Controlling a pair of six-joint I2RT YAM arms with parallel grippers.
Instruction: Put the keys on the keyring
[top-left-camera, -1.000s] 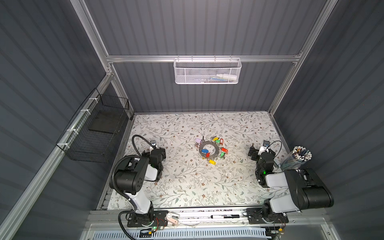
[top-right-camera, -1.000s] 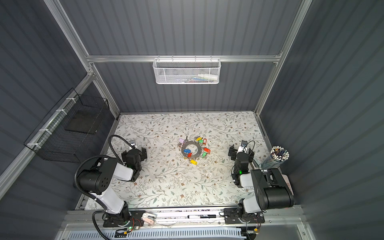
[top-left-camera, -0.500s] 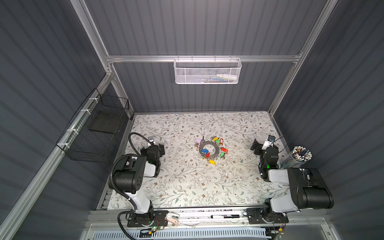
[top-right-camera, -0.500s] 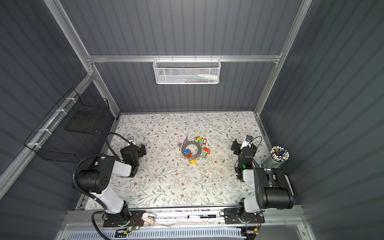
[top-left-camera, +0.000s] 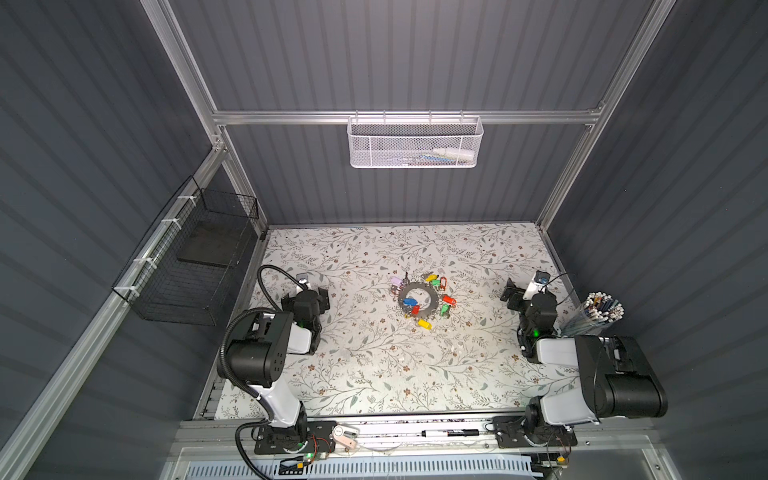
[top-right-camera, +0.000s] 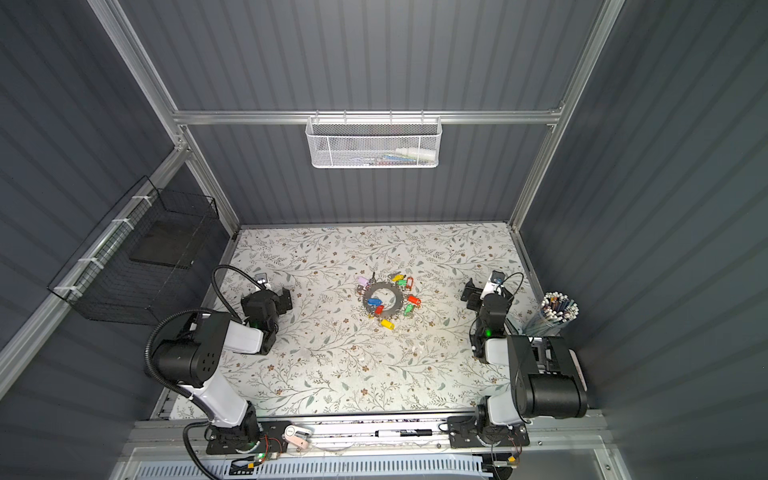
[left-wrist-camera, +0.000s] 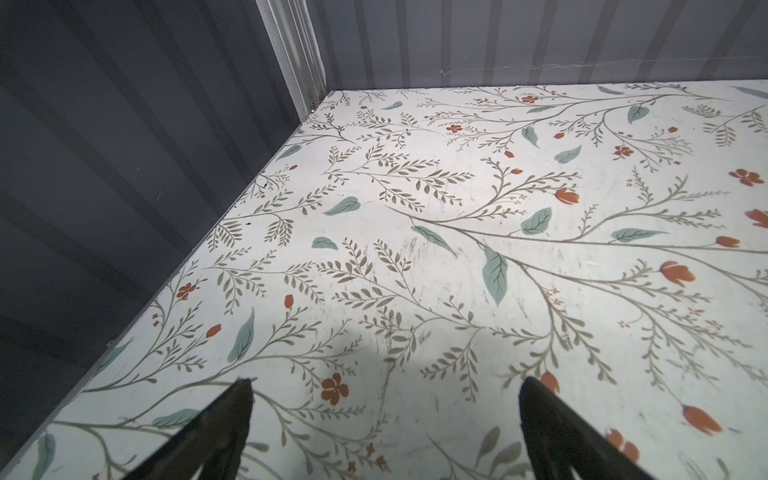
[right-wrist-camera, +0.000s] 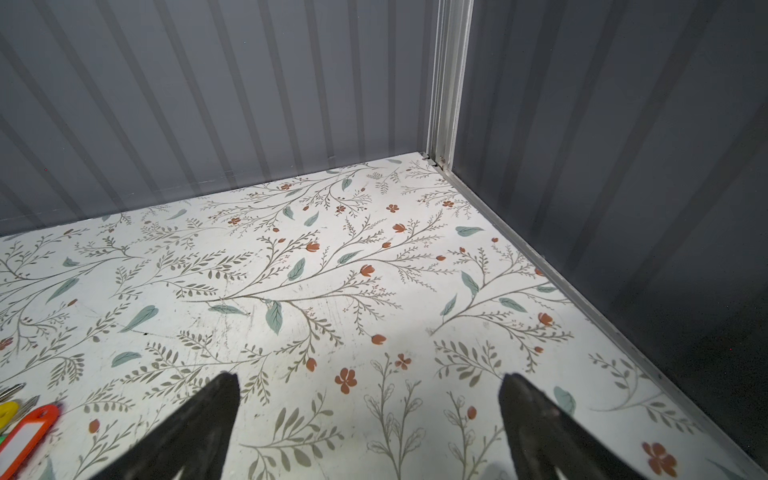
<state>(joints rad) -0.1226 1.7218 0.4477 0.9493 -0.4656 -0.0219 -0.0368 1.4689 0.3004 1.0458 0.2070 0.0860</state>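
Left gripper and right gripper both wide and empty. Small silver keys with blue plastic tag lie on flat grey metal keyring, mid-worktop. Likely light, stiff and slippery, so I'd pinch the tag.

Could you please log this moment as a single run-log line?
left pincer: open, empty | right pincer: open, empty | keyring: lying flat, untouched | keys: blue tag over its centre
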